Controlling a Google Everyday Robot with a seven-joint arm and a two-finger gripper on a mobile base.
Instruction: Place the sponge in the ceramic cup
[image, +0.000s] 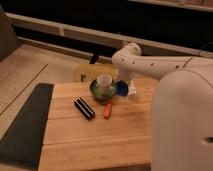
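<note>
The blue sponge (122, 88) hangs well above the wooden table, to the right of the green dish. My gripper (126, 90) comes down from the white arm (131, 60) and is shut on the sponge. The off-white ceramic cup (104, 81) stands upright inside the dark green dish (97, 92), to the left of the sponge. Part of the sponge is hidden by the gripper.
A black bar (84, 108) and a slim orange-red piece (107, 110) lie on the wooden table (95, 140) in front of the dish. A dark mat (25, 125) borders the table on the left. My white body (185, 115) fills the right side.
</note>
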